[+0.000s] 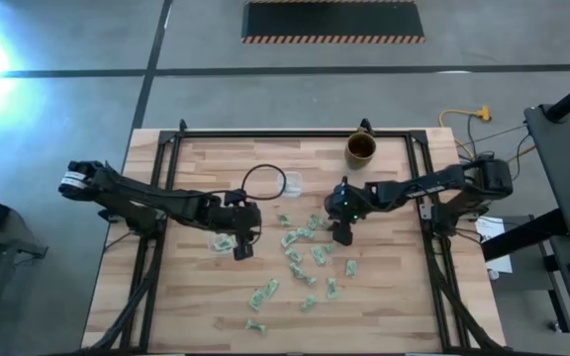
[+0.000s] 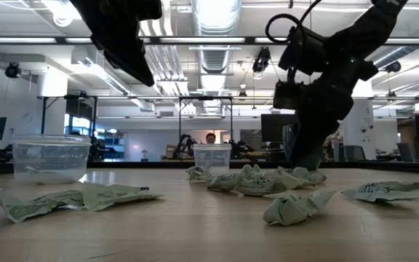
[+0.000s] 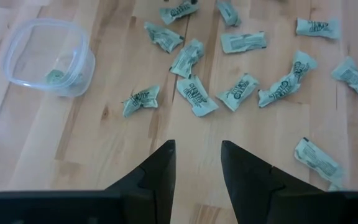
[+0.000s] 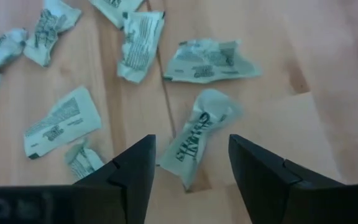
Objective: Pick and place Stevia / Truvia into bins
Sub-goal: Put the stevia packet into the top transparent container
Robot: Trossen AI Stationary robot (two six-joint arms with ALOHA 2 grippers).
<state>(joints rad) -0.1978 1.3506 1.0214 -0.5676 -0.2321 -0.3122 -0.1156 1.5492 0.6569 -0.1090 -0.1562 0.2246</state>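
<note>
Sachets [image 1: 305, 259] scattered loose over the middle of the surface [image 1: 186, 307], one clear cup [image 2: 49, 157] toward the far side and one at the left, brown mug [image 1: 361, 148] at the far edge. Right gripper [image 4: 191, 163] part open, straddling one crumpled sachet [image 4: 197, 134] amid close neighbours. Left gripper [image 3: 197, 163] part open, empty, over bare wood near the pile's edge.

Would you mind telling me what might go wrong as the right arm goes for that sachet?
The right tool is open over a crumpled sachet lying askew between its fingers, so it may pinch only a corner and drop it. Neighbouring sachets lie close and could be nudged. The left tool hovers nearby, so the arms could crowd each other.
</note>
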